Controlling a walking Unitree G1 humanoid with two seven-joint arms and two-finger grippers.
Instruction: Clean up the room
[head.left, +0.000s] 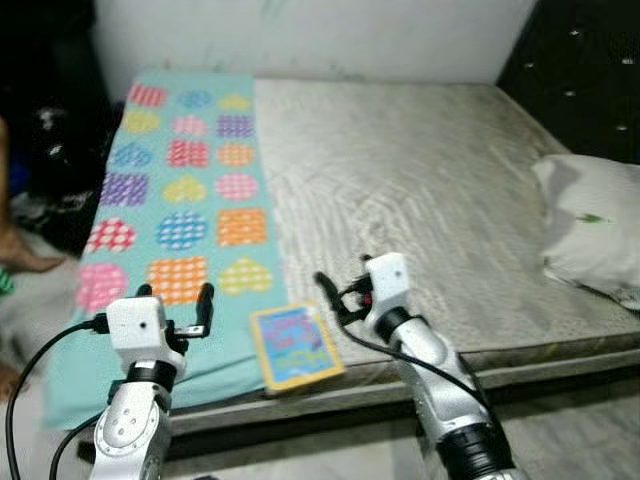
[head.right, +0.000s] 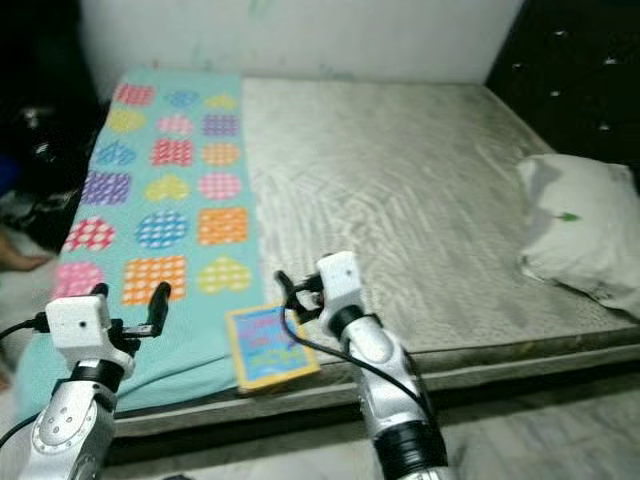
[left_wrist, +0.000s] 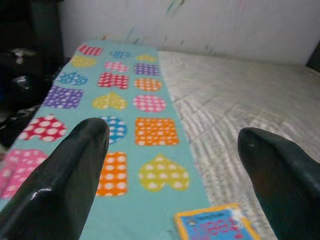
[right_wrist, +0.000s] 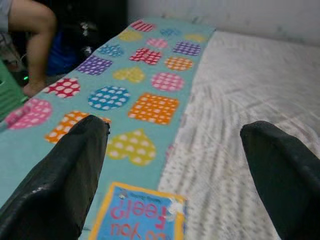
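Note:
A small picture book (head.left: 295, 345) with a yellow border and blue cover lies flat at the near edge of the bed, half on the teal blanket (head.left: 185, 200) patterned with coloured hearts and squares. My left gripper (head.left: 175, 298) hovers open just left of the book, over the blanket's near end. On the book's right, my right gripper (head.left: 343, 285) is open too, above the grey mattress (head.left: 420, 170). The book also lies below and ahead of the fingers in the left wrist view (left_wrist: 215, 225) and the right wrist view (right_wrist: 140, 215). Nothing is held.
A white pillow (head.left: 590, 230) rests at the bed's right side beside a black tufted headboard (head.left: 590, 70). A person's bare leg (right_wrist: 32, 30) and foot (head.left: 20, 255) are by the bed's left side, near dark clutter. A white wall runs behind the bed.

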